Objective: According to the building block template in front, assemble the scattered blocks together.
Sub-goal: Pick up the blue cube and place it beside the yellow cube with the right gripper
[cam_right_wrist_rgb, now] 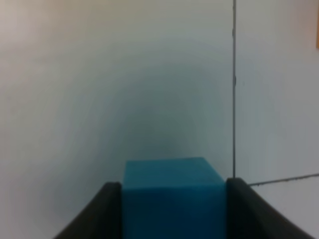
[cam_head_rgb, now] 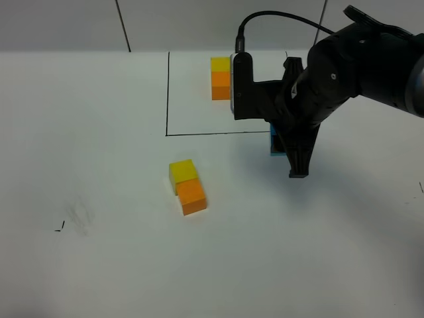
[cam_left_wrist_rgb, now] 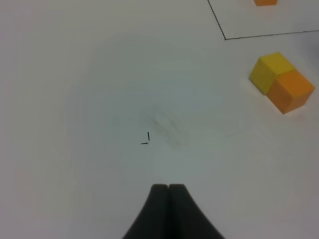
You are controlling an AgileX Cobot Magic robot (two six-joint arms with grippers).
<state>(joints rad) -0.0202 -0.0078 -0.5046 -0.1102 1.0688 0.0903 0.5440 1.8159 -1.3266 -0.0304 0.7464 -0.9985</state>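
Note:
The building block template (cam_head_rgb: 220, 74) lies at the back inside a thin black frame (cam_head_rgb: 167, 99). Its yellow cube over orange cube shows, and my right arm hides the rest. Two scattered blocks touch in the middle: yellow (cam_head_rgb: 183, 171) (cam_left_wrist_rgb: 271, 69) and orange (cam_head_rgb: 191, 196) (cam_left_wrist_rgb: 290, 89). My right gripper (cam_head_rgb: 286, 156) (cam_right_wrist_rgb: 172, 199) is shut on the light blue block (cam_head_rgb: 273, 142) (cam_right_wrist_rgb: 172, 194), near the frame's front line and right of the pair. I cannot tell whether the block touches the table. My left gripper (cam_left_wrist_rgb: 168, 188) is shut and empty over bare table.
The white table (cam_head_rgb: 99, 165) carries a small black pen mark (cam_head_rgb: 59, 228) (cam_left_wrist_rgb: 146, 139) at the front left. The frame's drawn corner (cam_left_wrist_rgb: 225, 38) and an edge of the template's orange cube (cam_left_wrist_rgb: 265, 2) show in the left wrist view.

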